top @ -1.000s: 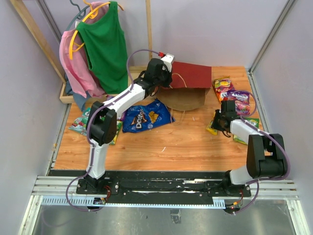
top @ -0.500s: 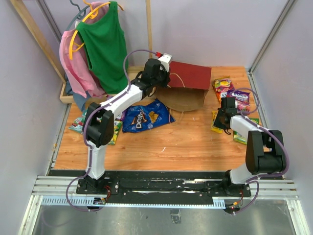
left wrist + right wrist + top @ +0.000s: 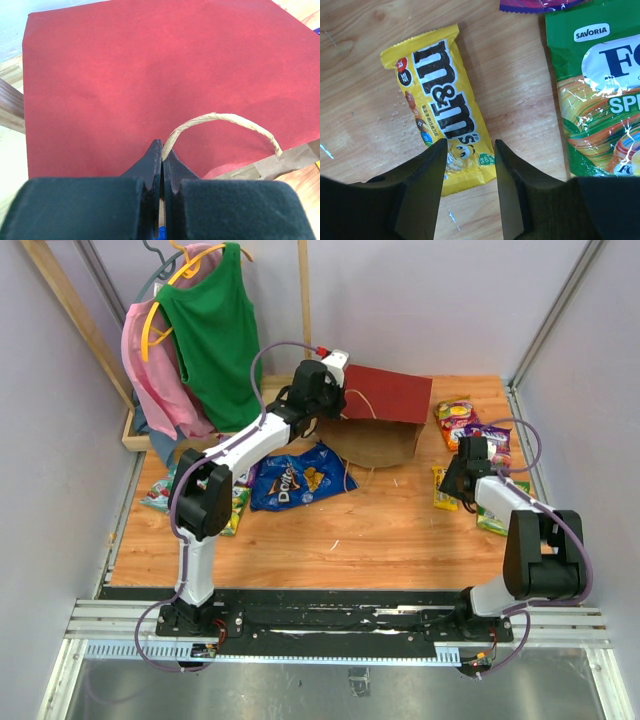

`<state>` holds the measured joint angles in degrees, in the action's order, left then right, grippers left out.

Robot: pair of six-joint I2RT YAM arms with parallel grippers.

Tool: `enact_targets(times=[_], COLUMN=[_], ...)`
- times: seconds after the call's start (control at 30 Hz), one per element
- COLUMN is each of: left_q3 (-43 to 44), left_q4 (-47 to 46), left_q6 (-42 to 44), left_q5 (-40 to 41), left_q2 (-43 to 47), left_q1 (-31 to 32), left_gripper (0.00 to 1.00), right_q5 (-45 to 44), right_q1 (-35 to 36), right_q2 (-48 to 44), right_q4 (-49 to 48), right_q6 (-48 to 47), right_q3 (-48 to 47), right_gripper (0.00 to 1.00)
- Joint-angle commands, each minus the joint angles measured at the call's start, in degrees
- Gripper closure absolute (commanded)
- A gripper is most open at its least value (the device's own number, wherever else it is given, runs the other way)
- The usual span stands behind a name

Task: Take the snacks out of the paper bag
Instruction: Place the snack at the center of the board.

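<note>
The red paper bag [image 3: 390,395] lies tipped on its side at the back of the table, its brown inside [image 3: 380,443] facing forward. My left gripper [image 3: 335,400] is shut on the bag's pale cord handle [image 3: 220,119], with the red wall [image 3: 150,75] behind it. My right gripper [image 3: 469,145] is open just above a yellow M&M's packet [image 3: 440,120], which lies flat on the wood [image 3: 444,488]. A green-yellow packet [image 3: 600,95] lies to its right. Purple candy bags [image 3: 480,435] lie behind. The blue Doritos bag [image 3: 298,478] lies left of the paper bag.
Green [image 3: 215,335] and pink [image 3: 150,370] garments hang on a wooden rack [image 3: 135,430] at the back left. Teal and green packets [image 3: 165,490] lie at the left by my left arm. Grey walls close in the table on both sides.
My right gripper has let go of the yellow packet, which now lies flat, and has drawn back slightly. My left gripper shifted a little left, holding the handle.
</note>
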<state>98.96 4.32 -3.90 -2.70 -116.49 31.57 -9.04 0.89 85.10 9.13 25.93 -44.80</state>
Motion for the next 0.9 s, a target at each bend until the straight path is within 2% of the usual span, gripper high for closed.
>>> enact_targets(times=[0.0,0.23,0.6,0.77,0.87], left_q3=[-0.7,-0.3,0.2,0.8,0.8], left_q4=[-1.8,-1.8,-1.6,-1.0,-1.1], left_q6=[0.1,0.0,-0.4,-0.8,-0.9], left_q5=[-0.1,0.1,-0.7,-1.9,-1.6], left_q2=[3.1,2.6,2.1,1.7,1.7], left_q1=[-0.7,-1.2,-1.3,-1.3,-1.3], left_gripper=[1.00,1.00,1.00,1.00,0.99], right_q5=[0.6,4.3,4.7,3.9,1.4], right_q1=[-0.9,-0.9,-0.9,1.4,5.3], right_q2=[1.1,7.1,12.1,7.9,0.7], right_q4=[-1.9,-5.9,-6.1,-6.3,-12.0], right_q6=[2.1,5.2,6.3,7.1,6.2], right_q3=[-2.1,-4.1,-12.3,-14.3,-10.0], right_gripper=[0.55,0.55,0.53,0.53,0.49])
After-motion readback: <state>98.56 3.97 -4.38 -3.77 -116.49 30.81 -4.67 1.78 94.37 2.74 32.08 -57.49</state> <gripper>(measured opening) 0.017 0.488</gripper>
